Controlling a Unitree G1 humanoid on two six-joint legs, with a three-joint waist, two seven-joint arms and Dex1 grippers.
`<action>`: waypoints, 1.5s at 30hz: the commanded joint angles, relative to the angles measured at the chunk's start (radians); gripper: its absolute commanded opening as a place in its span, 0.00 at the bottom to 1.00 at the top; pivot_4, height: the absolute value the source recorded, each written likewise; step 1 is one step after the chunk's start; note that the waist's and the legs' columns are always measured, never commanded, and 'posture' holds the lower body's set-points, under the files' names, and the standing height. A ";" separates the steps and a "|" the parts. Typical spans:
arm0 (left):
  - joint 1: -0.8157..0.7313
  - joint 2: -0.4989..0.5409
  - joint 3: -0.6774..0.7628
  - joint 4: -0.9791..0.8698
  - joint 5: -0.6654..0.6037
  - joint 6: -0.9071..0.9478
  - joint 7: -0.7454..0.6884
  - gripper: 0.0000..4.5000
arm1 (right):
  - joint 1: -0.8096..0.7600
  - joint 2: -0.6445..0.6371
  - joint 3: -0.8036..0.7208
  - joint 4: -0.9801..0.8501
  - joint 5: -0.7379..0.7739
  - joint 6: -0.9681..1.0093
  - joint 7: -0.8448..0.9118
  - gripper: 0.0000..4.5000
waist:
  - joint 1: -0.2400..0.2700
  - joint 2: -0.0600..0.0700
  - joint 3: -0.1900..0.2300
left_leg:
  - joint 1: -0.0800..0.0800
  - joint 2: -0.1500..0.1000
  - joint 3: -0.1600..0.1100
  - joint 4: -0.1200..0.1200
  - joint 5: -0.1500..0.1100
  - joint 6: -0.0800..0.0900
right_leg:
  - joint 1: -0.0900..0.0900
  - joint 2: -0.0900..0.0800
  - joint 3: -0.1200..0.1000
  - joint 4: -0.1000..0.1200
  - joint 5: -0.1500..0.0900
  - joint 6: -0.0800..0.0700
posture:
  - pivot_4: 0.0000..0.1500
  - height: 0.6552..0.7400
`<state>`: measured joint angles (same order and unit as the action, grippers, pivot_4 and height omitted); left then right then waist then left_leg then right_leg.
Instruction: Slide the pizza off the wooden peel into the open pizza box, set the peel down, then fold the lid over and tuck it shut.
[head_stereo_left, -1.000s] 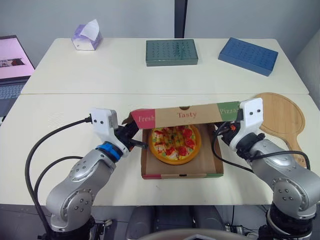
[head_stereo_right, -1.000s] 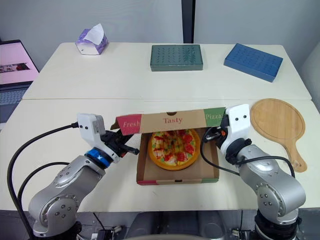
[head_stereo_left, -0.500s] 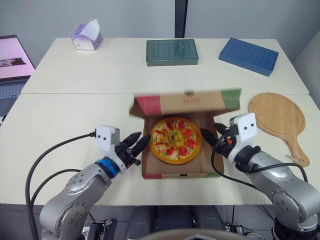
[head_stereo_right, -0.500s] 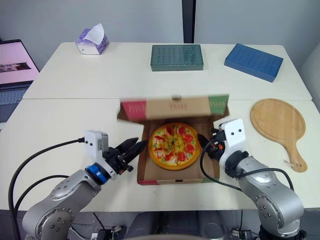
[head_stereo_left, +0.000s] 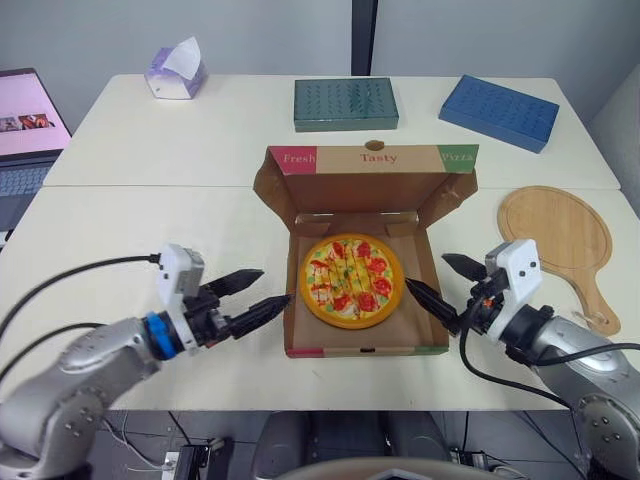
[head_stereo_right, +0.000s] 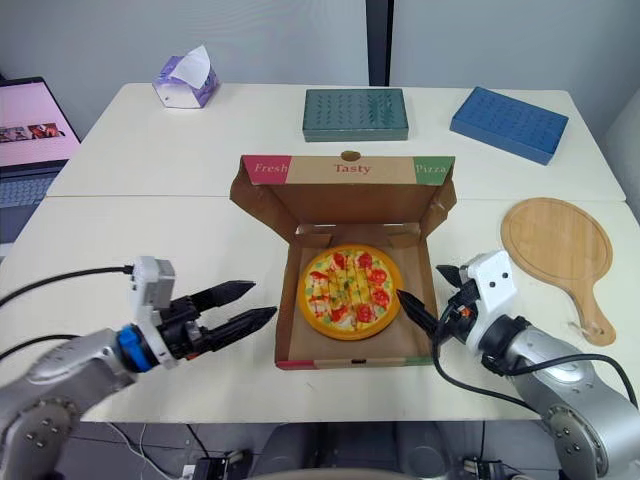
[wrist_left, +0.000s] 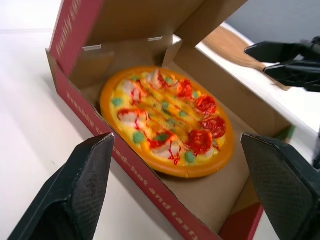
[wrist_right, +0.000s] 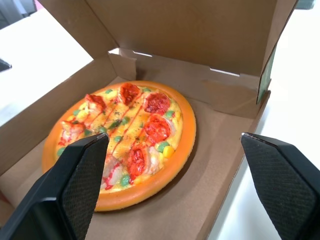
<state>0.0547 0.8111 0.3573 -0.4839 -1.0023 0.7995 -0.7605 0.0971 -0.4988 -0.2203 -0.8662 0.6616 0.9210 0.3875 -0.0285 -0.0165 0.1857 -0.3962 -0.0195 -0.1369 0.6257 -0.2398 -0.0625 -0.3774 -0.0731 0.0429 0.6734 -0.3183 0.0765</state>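
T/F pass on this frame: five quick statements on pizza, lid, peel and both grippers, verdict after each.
1. The pizza lies inside the pizza box. True.
2. The lid is folded shut over the pizza. False: it stands open at the back.
3. The wooden peel lies on the table, on the box's right. True.
4. The right gripper holds the peel. False: it is open and empty, beside the box.
5. The left gripper is shut. False: its fingers are spread open.

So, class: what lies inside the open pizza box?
One round pizza lies flat on the pizza box floor, bare cardboard showing around it. The floor beneath the pizza is covered, so that patch cannot be seen.
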 joint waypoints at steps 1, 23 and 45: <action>-0.124 0.079 0.070 0.153 -0.036 0.023 -0.080 0.72 | 0.001 -0.023 -0.031 -0.010 0.020 -0.037 0.020 1.00 | -0.001 0.000 0.000 | 0.000 0.000 0.000 0.000 0.000 0.000 | 0.000 0.000 0.000 0.000 0.000 0.000 | 1.00 1.00; -1.292 -0.159 -0.499 1.274 0.590 -0.361 -0.676 0.00 | -0.019 -0.060 -0.020 -0.004 0.053 -0.060 -0.006 1.00 | -0.012 -0.004 0.002 | -0.003 -0.001 0.001 0.002 0.000 0.000 | -0.004 0.001 0.000 0.004 0.000 0.001 | 1.00 1.00; -1.141 -0.111 -0.616 0.945 0.536 -0.258 -0.854 0.00 | 0.032 -0.213 -0.127 0.080 0.079 -0.104 0.114 1.00 | -0.022 -0.004 0.003 | -0.004 -0.001 0.000 0.003 0.000 0.000 | -0.004 0.001 0.001 0.007 0.000 0.001 | 1.00 1.00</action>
<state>-1.0850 0.6815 -0.2593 0.5200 -0.4352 0.5296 -1.6044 0.1369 -0.6991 -0.3301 -0.7743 0.7367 0.8384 0.4891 -0.0504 -0.0208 0.1885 -0.3999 -0.0201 -0.1375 0.6290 -0.2394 -0.0620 -0.3815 -0.0726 0.0436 0.6802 -0.3183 0.0780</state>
